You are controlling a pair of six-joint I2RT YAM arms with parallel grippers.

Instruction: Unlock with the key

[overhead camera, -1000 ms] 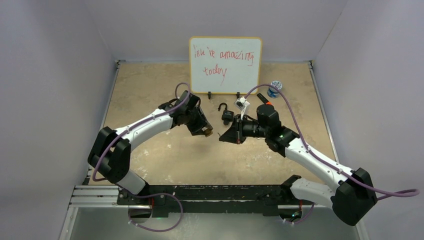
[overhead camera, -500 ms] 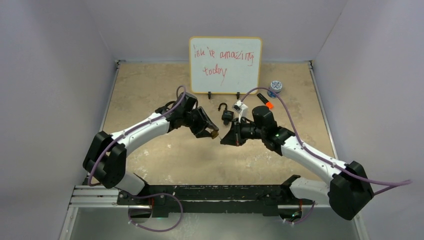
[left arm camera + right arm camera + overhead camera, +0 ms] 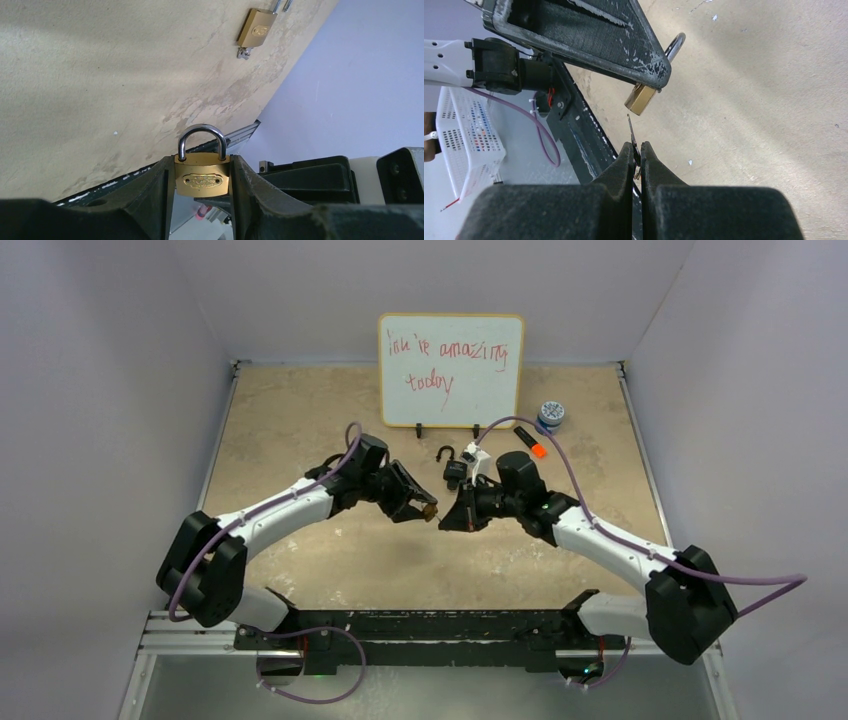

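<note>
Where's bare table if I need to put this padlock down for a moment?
Bare: the back-left table between left wall and whiteboard; also the near strip ahead of the base rail. Crowded: in front of the whiteboard, where the spare padlock, marker, left tool and right tool sit close.

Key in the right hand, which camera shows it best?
The right wrist view: the key juts edge-on from the shut right hand, pointing toward the brass padlock. In the top view it is too small to tell; the left wrist view misses it.
</note>
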